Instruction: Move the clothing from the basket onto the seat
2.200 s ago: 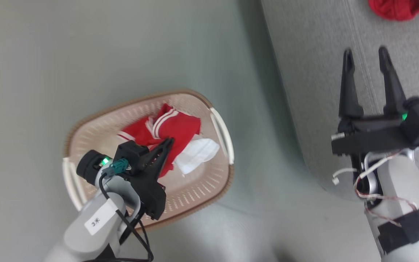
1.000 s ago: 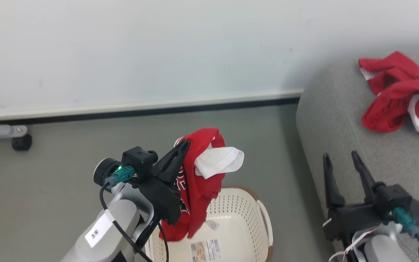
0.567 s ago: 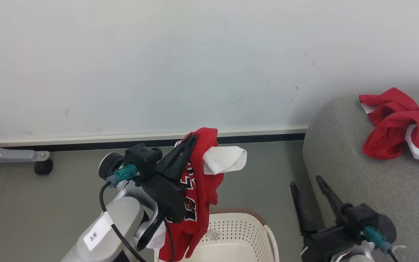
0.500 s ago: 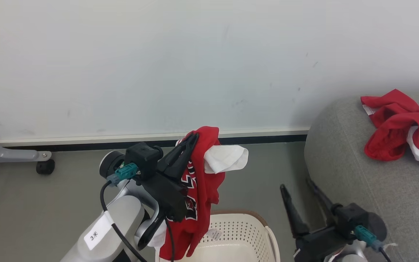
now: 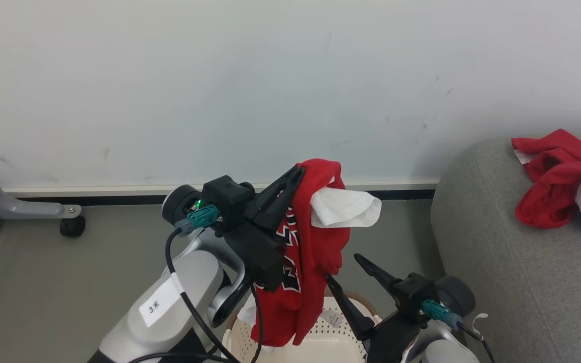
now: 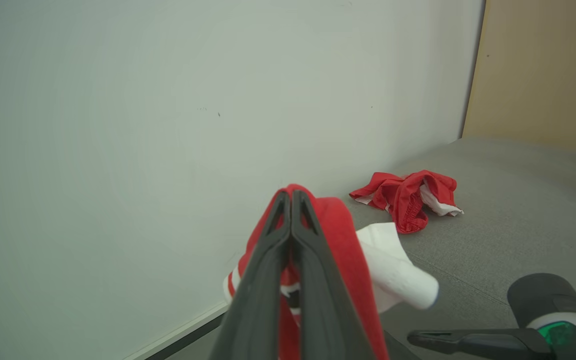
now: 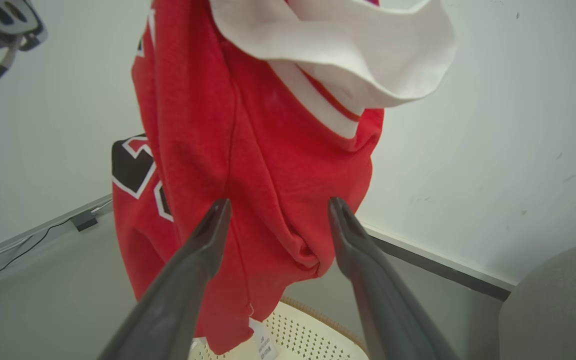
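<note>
Two red garments, one basket, one sofa.

Head camera overlooks jersey; both wrists face it.

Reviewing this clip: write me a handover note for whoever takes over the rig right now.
Left end effector: shut on the jersey, held up above the basket.
Right end effector: open, fingers just short of the jersey's hanging lower part.
Done: one red garment lies on the sofa; jersey is out of the basket.
To do: carry the jersey to the sofa and release; check the basket, mostly hidden.
</note>
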### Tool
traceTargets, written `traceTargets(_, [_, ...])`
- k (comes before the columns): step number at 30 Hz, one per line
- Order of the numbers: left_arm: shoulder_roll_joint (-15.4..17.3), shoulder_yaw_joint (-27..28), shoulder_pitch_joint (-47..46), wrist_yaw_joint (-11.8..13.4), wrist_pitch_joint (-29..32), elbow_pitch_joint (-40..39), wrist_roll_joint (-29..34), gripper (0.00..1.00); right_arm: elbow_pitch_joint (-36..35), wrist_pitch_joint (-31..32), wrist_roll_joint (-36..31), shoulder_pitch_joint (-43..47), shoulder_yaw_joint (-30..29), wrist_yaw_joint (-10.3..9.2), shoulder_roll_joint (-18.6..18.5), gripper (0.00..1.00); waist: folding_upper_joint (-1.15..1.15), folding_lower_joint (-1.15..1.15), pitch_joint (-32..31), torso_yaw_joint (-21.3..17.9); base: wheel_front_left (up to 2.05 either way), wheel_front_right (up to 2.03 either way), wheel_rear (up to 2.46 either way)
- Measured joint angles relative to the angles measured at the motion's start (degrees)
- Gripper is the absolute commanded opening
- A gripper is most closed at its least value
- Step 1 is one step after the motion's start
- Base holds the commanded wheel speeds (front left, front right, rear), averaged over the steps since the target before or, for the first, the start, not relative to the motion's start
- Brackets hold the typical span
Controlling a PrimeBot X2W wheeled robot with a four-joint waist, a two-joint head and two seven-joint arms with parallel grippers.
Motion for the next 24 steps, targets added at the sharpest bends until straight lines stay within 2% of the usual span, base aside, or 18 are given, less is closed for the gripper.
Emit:
traceTargets(9, [-1.93, -2.13, -1.89, -0.01, 1.07, -0.20, -0.04, 0.00, 6.43, 0.44, -0.05, -4.92, 3.89, 0.49, 0.12, 1.00, 0.00, 0.00, 0.08, 1.27, 0.00, 0.00, 0.00])
traceTargets(16, [-2.46, -3.88, -3.28, -0.01, 1.60, -0.16, -0.69, 0.00, 11.80, 0.04, 0.35, -11.34, 11.57, 0.55, 0.46, 1.00, 0.00, 0.00, 0.29, 2.98, 0.00, 0.00, 0.00])
traceTargets(17, [-2.47, -3.88, -3.31, -0.01, 1.64, -0.18, -0.80, 0.00, 12.37, -0.18, 0.75, -12.33, 12.85, 0.56, 0.49, 0.95, 0.00, 0.00, 0.33, 3.16, 0.00, 0.00, 0.00])
traceTargets(18, [-2.44, -3.88, -3.33, -0.01, 1.78, -0.16, -0.81, 0.00, 12.80, -0.33, 0.93, -13.18, 13.63, 0.56, 0.60, 0.95, 0.00, 0.00, 0.39, 3.28, 0.00, 0.00, 0.00])
traceTargets(19, [-2.44, -3.91, -3.41, -0.01, 1.86, -0.12, -0.86, 0.00, 13.22, -0.64, 1.32, -14.06, 14.49, 0.56, 0.64, 0.60, 0.00, 0.00, 0.45, 3.37, 0.00, 0.00, 0.00])
traceTargets(21, [-2.46, -4.00, -3.58, -0.01, 1.87, -0.07, -0.89, 0.00, 14.30, -0.94, 2.43, -15.58, 15.90, 0.56, 0.69, 0.34, 0.00, 0.00, 0.55, 3.54, 0.00, 0.00, 0.00])
traceTargets(23, [-2.47, -4.05, -3.71, -0.01, 1.86, 0.04, -0.97, 0.00, 15.10, -1.22, 3.20, -16.61, 17.05, 0.56, 0.67, 0.15, 0.00, 0.00, 0.62, 3.68, 0.00, 0.00, 0.00])
traceTargets(24, [-2.48, -4.07, -3.77, -0.01, 1.86, 0.13, -1.14, 0.00, 15.56, -1.47, 3.46, -17.05, 17.64, 0.56, 0.69, 0.00, 0.00, 0.00, 0.65, 3.73, 0.00, 0.00, 0.00])
